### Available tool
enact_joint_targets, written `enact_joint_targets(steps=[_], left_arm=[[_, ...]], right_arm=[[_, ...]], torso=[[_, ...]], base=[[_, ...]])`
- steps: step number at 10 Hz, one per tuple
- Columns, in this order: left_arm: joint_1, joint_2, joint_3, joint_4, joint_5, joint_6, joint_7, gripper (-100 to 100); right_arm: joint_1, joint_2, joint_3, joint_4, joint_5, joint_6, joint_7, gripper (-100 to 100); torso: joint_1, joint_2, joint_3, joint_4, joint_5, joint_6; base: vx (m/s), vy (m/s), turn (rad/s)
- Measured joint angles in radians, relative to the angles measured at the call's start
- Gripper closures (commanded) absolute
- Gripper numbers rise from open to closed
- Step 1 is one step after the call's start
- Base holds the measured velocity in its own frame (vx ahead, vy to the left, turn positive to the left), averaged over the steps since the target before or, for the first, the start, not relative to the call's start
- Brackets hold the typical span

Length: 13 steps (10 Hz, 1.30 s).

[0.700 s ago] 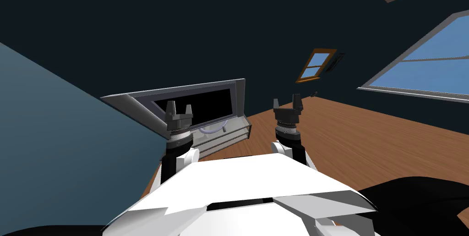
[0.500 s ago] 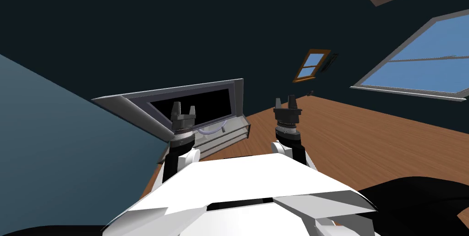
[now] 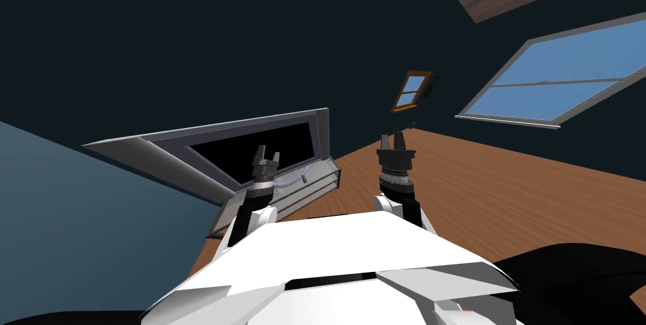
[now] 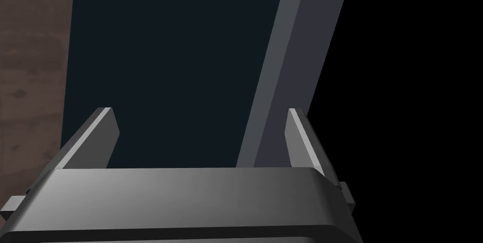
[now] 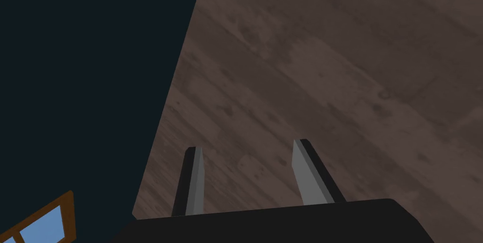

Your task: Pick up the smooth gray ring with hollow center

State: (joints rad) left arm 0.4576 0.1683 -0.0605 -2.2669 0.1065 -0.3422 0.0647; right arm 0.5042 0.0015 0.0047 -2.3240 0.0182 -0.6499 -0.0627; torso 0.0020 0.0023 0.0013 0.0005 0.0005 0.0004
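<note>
Wall [image 3: 76, 214] of flat blue-grey takes the far left of the head view, and just right of it stands a box-like grey unit [image 3: 252, 127] with a broad, smooth, bevelled frame around a black area [image 3: 230, 154]. A shallow grey tray [image 3: 318, 183] with straight horizontal rails is pulled out from the unit's lower edge toward the near side. The ring [image 3: 293, 180] lies in this tray as a thin, pale, smooth arc, with a short dark peg just to its right. The left gripper [image 3: 267, 153] stands at the tray's left part, in front of the ring's left end; contact between them cannot be told from here. In the left wrist view the left gripper [image 4: 203, 134] has its two flat, blade-like fingers spread wide with nothing between them, and the unit's grey frame edge [image 4: 278, 79] rises behind the right-hand finger [image 4: 302, 138]. Well to the right, over the plank-grained brown floor [image 3: 505, 189], the right gripper [image 3: 393, 141] is held upright on its ribbed dark wrist, apart from the tray. In the right wrist view the right gripper [image 5: 250, 176] has its thin fingers parted and is holding nothing. Further right, on the dark wall, a small orange-framed window [image 3: 410, 91] hangs, and a large grey-framed window [image 3: 555, 81] of flat blue sits at the far right.
</note>
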Motion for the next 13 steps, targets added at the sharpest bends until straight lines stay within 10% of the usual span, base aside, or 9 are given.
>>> enact_joint_targets(steps=[13], left_arm=[[-0.047,0.211,-0.178,0.312,0.259,0.281,0.079,-100]], right_arm=[[0.000,0.000,0.000,0.000,0.000,0.000,0.000,0]], torso=[[0.001,-0.002,-0.001,0.000,0.000,0.000]], base=[[-0.027,0.023,-0.187]])
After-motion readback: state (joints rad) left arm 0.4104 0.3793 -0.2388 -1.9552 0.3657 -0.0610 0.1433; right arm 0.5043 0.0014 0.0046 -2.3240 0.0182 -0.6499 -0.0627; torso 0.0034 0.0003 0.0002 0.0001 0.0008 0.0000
